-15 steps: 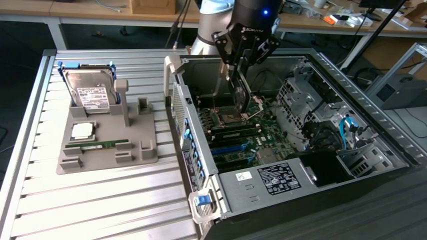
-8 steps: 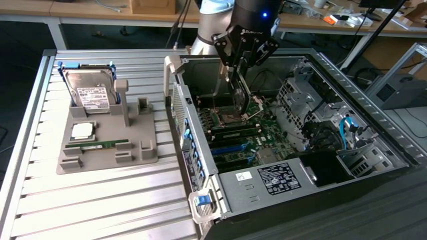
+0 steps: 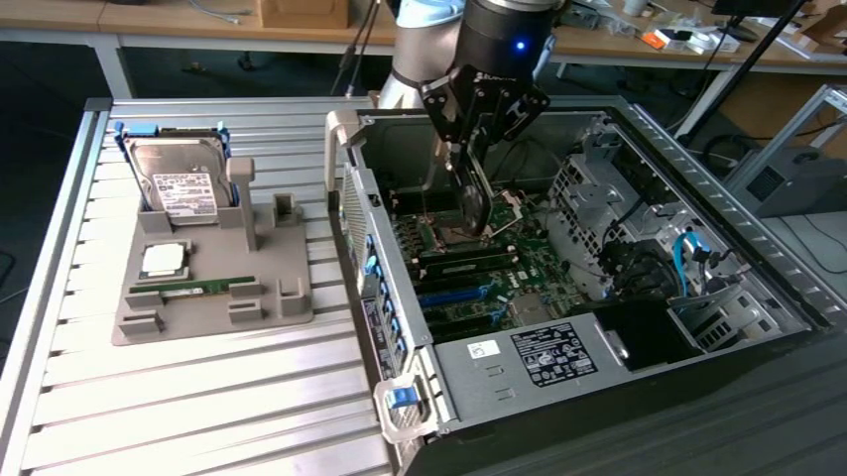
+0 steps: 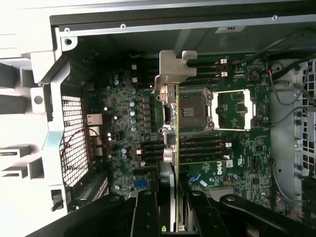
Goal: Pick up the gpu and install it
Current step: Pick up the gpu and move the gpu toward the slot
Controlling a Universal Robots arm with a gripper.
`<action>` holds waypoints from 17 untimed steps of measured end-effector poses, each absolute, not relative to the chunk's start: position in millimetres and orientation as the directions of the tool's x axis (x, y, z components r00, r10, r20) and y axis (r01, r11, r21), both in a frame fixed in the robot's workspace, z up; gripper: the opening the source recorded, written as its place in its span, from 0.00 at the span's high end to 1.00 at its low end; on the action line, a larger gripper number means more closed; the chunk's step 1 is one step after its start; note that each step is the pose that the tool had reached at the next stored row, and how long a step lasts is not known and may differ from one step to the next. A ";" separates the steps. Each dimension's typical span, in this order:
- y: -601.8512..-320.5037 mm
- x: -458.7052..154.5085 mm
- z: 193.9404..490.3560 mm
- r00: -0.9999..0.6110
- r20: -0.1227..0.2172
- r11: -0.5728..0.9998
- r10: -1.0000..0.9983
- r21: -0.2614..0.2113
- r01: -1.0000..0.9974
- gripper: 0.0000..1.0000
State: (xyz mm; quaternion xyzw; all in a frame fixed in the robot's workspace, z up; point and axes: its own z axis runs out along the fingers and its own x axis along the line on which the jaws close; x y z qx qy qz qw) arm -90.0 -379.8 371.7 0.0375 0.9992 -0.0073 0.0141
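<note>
I am watching the gripper (image 3: 474, 144) clenching the gpu (image 3: 473, 203) by its upper edge. The card is hanging edge-down inside the open computer case (image 3: 355, 198), above the motherboard (image 3: 530, 268). From the wrist I am looking straight along the card, so the gpu (image 4: 171, 148) is showing as a thin strip with its silver bracket (image 4: 175, 61) at the far end, and both its faces are hidden from me. The gripper (image 4: 171, 197) is being cut off by the frame edge, its dark fingers (image 4: 146, 212) flanking the card. I cannot tell whether the card's lower edge is touching the board or any slot. Outside the case, at the exterior view's left, a grey tray (image 3: 139, 332) is carrying a hard drive (image 3: 179, 183) and a memory stick (image 3: 198, 287), well apart from the card.
</note>
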 end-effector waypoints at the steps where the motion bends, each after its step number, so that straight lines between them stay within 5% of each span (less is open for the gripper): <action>1: -379.8 -89.8 371.3 -0.997 -0.029 0.997 0.075 -0.014 0.075 0.73; 17: -379.8 -80.2 365.8 -0.997 -0.029 0.997 0.075 -0.014 0.075 0.73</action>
